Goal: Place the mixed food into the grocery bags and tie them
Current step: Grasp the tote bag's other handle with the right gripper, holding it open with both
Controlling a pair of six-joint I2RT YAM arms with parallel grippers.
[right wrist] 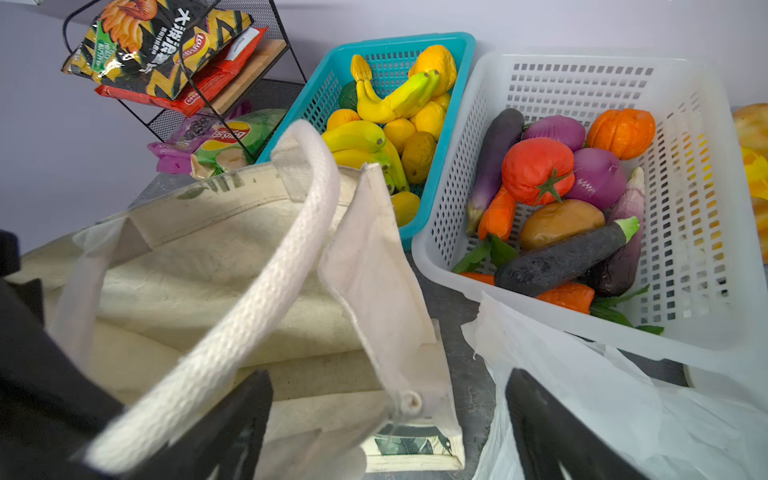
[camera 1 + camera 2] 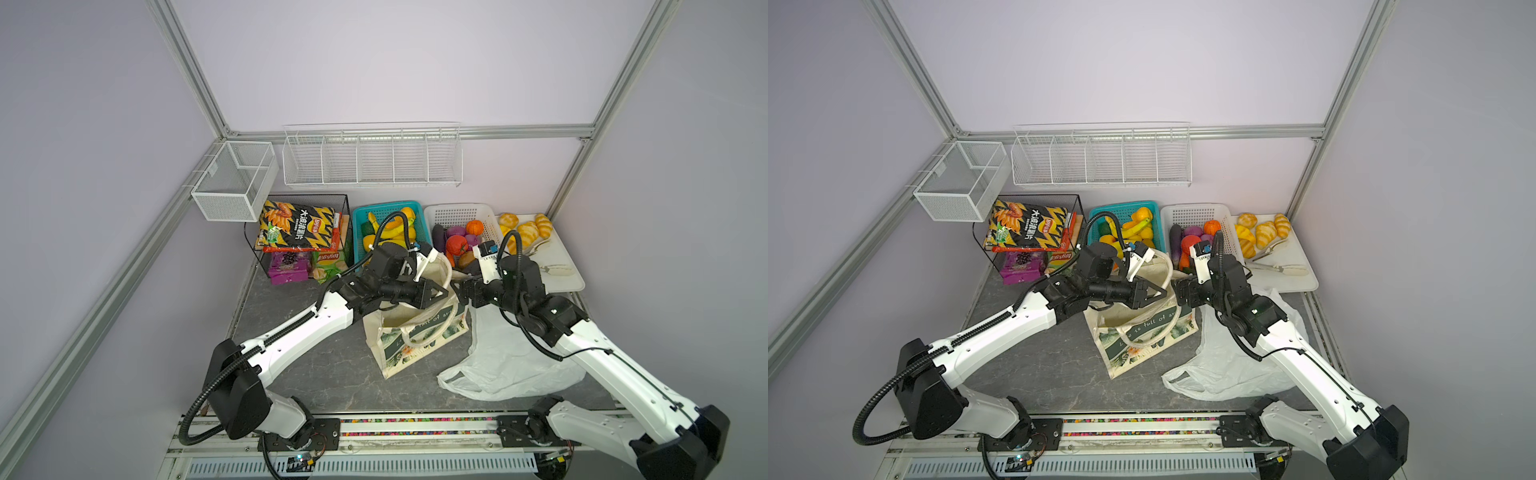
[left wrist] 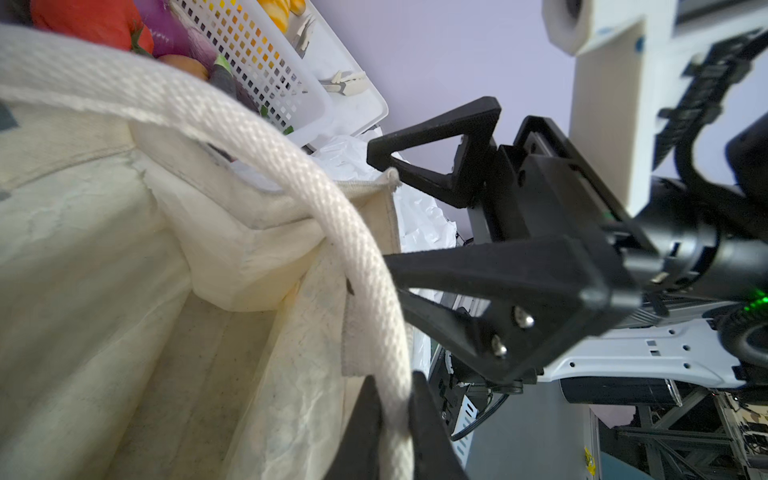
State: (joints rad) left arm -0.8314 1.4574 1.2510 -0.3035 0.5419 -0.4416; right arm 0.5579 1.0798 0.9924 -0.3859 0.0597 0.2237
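Top views: canvas tote (image 2: 415,336) stands mid-table with its mouth partly open. The left gripper (image 2: 441,291) is at its raised rope handle (image 2: 450,272), and the right gripper (image 2: 460,291) is just beside, facing it at the tote's right side. Plastic bag (image 2: 507,365) lies flat beside the tote, under the right arm. Food not bagged yet: purple snack packet (image 2: 286,268) and green Lay's packet (image 2: 330,262) sit low in the wire rack (image 2: 307,196), tomato (image 2: 456,245) in the white basket (image 2: 457,209). Left wrist: left gripper pinched narrow on the rope handle, rope running between its fingers. Right gripper's jaws are wide, with the tote's rim corner (image 3: 390,178) between them; contact unclear. Right wrist: the same, jaws spread wide with the canvas side flap between them and plastic film just beside one finger. Looks like spreading the mouth. The right gripper should close on the canvas hem only, deep past the stitching and clear of film and rope. Then part the arms gently, left holding the handle up so the tote doesn't tip.
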